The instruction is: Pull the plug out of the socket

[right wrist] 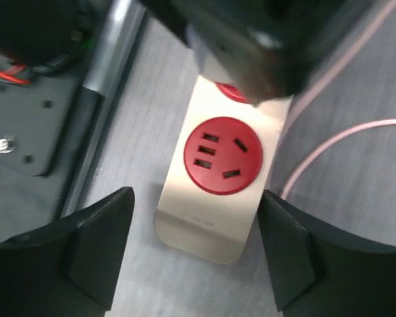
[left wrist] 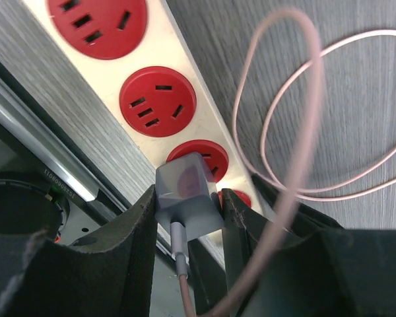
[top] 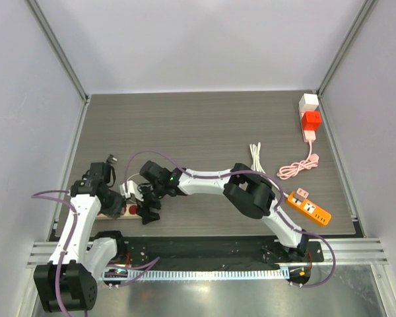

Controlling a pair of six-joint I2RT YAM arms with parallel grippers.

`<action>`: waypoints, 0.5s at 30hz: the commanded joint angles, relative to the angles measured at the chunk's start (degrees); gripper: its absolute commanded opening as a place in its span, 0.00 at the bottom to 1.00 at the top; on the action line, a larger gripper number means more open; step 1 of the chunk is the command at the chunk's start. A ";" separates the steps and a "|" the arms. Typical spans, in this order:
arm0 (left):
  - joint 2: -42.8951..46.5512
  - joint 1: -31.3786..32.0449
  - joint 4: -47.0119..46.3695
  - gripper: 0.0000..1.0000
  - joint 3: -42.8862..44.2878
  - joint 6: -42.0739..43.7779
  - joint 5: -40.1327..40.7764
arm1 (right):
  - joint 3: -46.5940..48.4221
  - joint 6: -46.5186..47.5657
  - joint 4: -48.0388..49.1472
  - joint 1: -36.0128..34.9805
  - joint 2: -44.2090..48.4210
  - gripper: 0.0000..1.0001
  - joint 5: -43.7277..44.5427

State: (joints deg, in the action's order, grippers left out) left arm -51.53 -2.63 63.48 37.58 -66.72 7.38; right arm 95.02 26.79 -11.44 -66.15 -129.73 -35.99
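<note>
A beige power strip [left wrist: 185, 72] with red sockets [left wrist: 157, 100] lies at the table's front left; it also shows in the top view [top: 127, 210] and the right wrist view [right wrist: 214, 221]. A grey cube plug [left wrist: 185, 195] with a pink cable [left wrist: 302, 132] sits over one red socket. My left gripper [left wrist: 188, 221] is shut on the plug, one finger on each side. My right gripper [right wrist: 198, 247] is open and straddles the strip's rounded end, its fingers [right wrist: 96, 244] just clear of the strip's sides. Whether the prongs are still in the socket is hidden.
An orange power strip [top: 310, 209] lies at the front right. A white and red adapter [top: 309, 117] with a coiled pink cable [top: 298, 166] sits at the back right. A white cable [top: 256, 158] lies mid-table. The metal rail [top: 218, 251] runs along the near edge.
</note>
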 commanded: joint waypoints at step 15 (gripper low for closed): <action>3.98 0.26 -7.94 0.00 4.95 4.40 1.94 | -3.16 -41.62 8.54 8.05 3.69 0.94 -12.62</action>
State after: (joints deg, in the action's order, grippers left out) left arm -47.77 -2.63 58.28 38.81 -64.14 7.25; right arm 92.01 -3.77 -6.20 -59.09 -129.75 -47.79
